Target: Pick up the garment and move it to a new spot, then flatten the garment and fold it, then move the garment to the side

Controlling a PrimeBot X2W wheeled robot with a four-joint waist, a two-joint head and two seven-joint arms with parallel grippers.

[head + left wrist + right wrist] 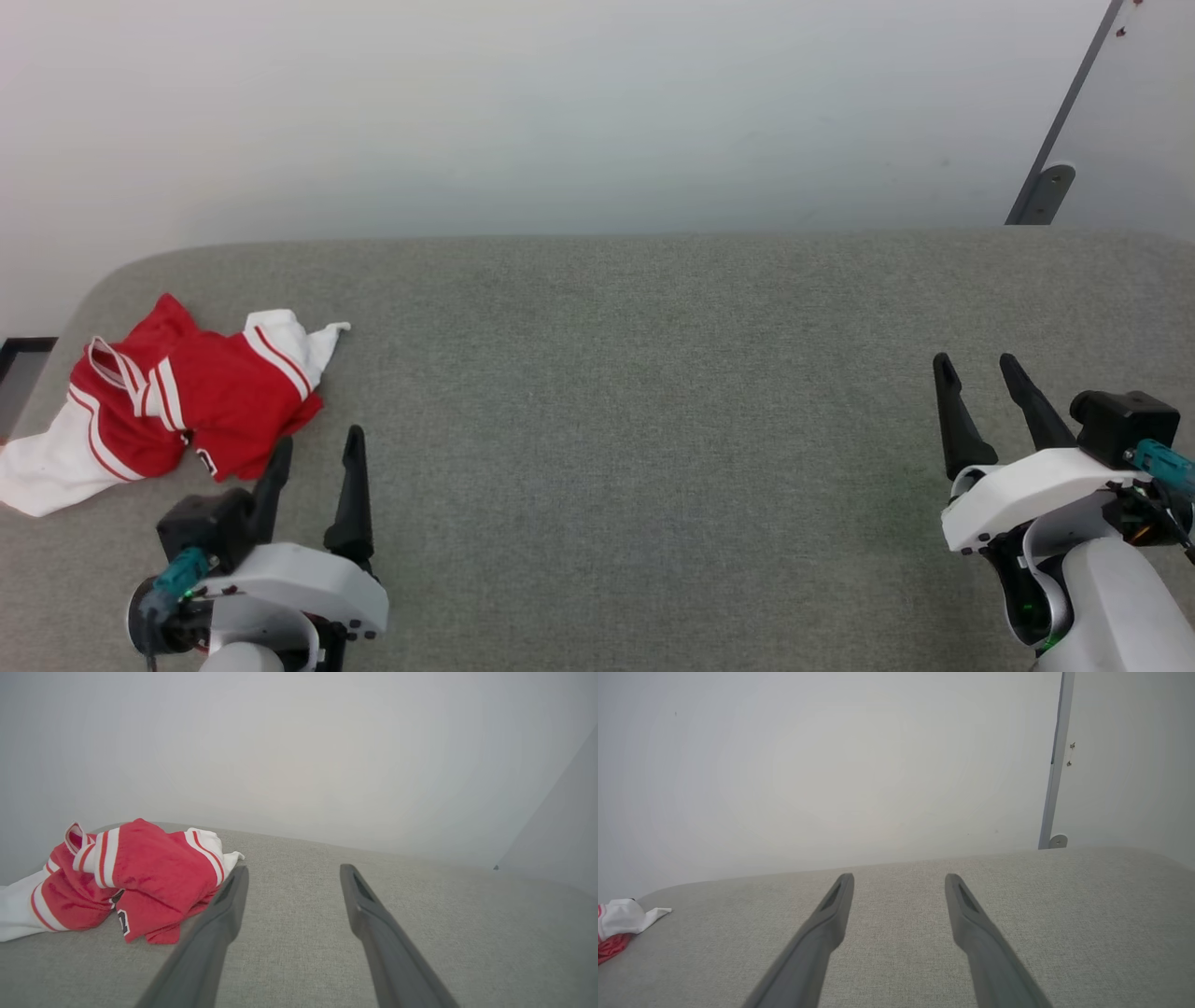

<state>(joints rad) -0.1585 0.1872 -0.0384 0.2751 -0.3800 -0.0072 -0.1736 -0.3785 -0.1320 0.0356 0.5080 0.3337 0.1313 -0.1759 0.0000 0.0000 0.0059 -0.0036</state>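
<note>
The garment (187, 397) lies crumpled at the far left, just beside your left gripper (318, 439); the right gripper (975, 360) is well apart. Both stand open and empty. If you pinch only one thin layer, it may slip.

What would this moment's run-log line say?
stage: pickup not begun | garment: crumpled, left end of grey surface | left gripper: open, empty, near garment | right gripper: open, empty, far right

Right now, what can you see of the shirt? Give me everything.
The shirt is soft red cloth with white sleeves, red-and-white striped trim and a small dark-outlined mark. It lies crumpled in a heap at the left end of the grey surface, one white sleeve trailing left. The open left hand sits just beside it, holding nothing.
</note>
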